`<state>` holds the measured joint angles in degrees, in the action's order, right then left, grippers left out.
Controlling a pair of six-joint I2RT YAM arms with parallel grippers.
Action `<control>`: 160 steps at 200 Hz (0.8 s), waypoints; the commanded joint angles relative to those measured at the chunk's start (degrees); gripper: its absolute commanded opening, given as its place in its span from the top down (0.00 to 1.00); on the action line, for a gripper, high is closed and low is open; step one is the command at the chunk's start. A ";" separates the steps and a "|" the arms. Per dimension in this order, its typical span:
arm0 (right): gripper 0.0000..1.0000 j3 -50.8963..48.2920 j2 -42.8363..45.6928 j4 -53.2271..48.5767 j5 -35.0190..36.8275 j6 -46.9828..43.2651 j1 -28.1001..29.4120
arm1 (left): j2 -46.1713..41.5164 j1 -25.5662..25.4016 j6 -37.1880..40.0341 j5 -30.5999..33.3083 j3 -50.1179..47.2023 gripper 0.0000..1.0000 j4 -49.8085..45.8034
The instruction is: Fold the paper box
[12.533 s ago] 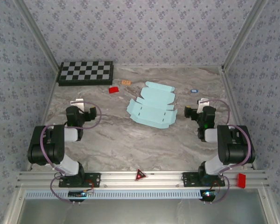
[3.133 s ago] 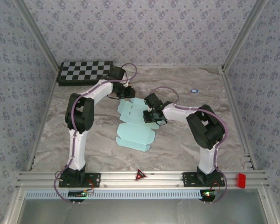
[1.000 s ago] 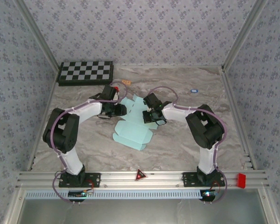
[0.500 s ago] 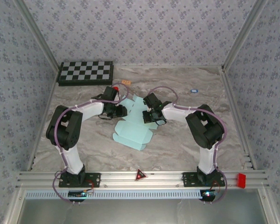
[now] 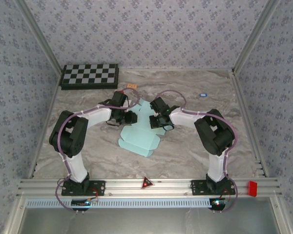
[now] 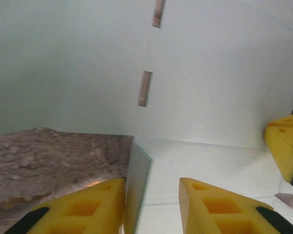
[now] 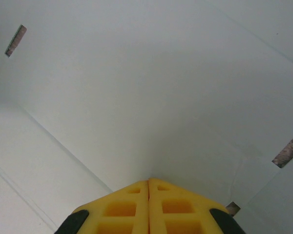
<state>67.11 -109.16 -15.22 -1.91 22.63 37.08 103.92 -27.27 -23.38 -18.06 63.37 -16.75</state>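
Nearward of the checkerboard, mid-bench: paper box, pale aqua card, flaps partly raised. Left gripper: jaws part-open, astride an upright flap (card against one finger). Right gripper: jaws clenched together, tips touching card.
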 commanded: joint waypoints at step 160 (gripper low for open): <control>0.93 3.76 -1.94 -5.00 1.83 -3.48 0.36 | -4.00 -3.27 0.00 5.27 1.93 0.53 -1.85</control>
<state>68.66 -109.73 -16.91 -1.19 21.58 37.06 104.16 -30.02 -23.07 -16.58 63.75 -16.91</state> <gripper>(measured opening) 0.077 0.457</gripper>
